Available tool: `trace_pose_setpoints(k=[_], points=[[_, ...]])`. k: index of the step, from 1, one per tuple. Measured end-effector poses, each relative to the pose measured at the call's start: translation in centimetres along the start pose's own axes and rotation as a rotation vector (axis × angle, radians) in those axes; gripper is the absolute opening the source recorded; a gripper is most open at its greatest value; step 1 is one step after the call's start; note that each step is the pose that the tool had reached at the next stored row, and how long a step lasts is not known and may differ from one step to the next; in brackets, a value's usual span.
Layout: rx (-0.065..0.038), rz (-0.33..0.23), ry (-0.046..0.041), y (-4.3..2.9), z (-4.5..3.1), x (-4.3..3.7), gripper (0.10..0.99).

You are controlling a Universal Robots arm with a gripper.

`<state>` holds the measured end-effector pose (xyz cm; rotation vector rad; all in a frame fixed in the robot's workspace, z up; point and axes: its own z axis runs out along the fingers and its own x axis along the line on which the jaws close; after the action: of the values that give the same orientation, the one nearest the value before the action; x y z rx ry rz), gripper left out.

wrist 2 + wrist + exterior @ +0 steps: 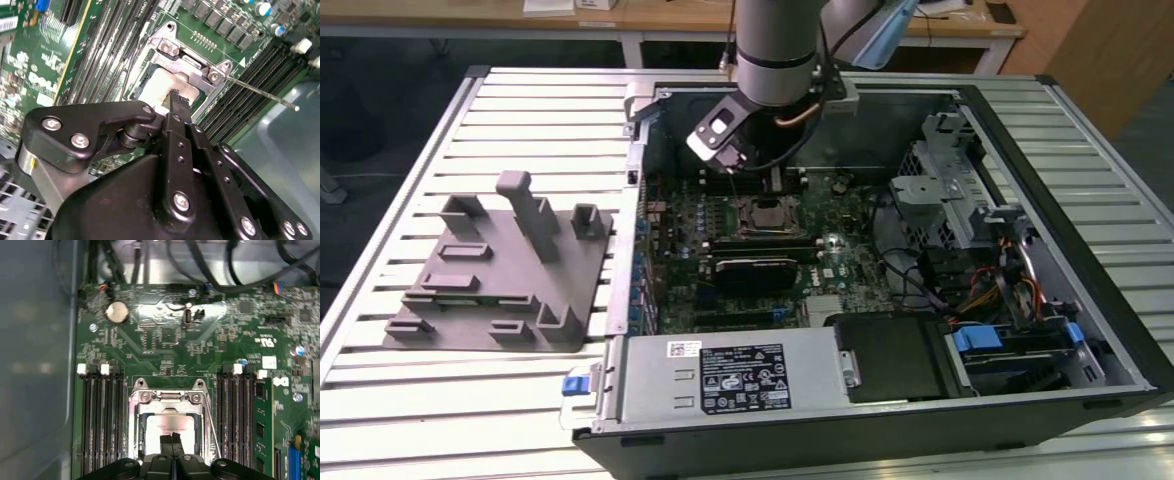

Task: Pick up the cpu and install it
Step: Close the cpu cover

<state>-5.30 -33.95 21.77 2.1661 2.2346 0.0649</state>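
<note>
The cpu [167, 426] is a silvery-white square lying flat in the motherboard socket [135, 412], framed by the socket's metal plate; in the second wrist view the cpu [159, 86] shows beside the plate's screws. My gripper [173, 439] hangs just over the cpu's near edge with its two black fingers pressed together and nothing between them. One fingertip [178, 100] sits above the chip; I cannot tell whether it touches. In the exterior view the gripper [750, 172] hovers inside the open computer case above the socket [767, 215].
A thin metal socket lever [260, 92] runs beside the socket. Memory slots [97, 425] flank it on both sides. A black heatsink block [754, 265] lies in front of the socket, a power supply [734, 375] at the case front. A grey fixture [494, 270] stands on the slatted table at the exterior view's left.
</note>
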Motion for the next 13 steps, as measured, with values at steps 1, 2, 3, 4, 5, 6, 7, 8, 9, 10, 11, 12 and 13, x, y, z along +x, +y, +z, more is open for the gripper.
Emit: trace_pose_setpoints(k=[1,2,3,4,5,6,7,8,9,10,11,12,13], points=[[0.0,-0.018,0.0009,0.0,0.0,0.0,0.106],[0.0,-0.036,0.0017,0.0,0.0,0.0,0.106],[0.0,-0.054,0.0026,0.0,0.01,0.0,0.106],[0.001,-0.072,0.0035,0.0,0.01,0.0,0.106],[0.001,-0.091,0.0044,0.0,0.01,0.0,0.106],[0.001,-0.109,0.0053,0.0,0.02,0.0,0.106],[0.001,-0.127,0.0063,0.0,0.02,0.0,0.106],[0.001,-0.145,0.0072,0.0,0.03,0.0,0.106],[0.001,-0.163,0.008,0.0,0.03,0.0,0.106],[0.002,-0.181,0.009,0.0,0.03,0.0,0.106],[0.002,-0.199,0.0098,0.0,0.03,0.0,0.106],[0.002,-0.217,0.0107,0.0,0.04,0.0,0.106],[0.002,-0.237,0.0117,0.0,0.04,0.0,0.106]])
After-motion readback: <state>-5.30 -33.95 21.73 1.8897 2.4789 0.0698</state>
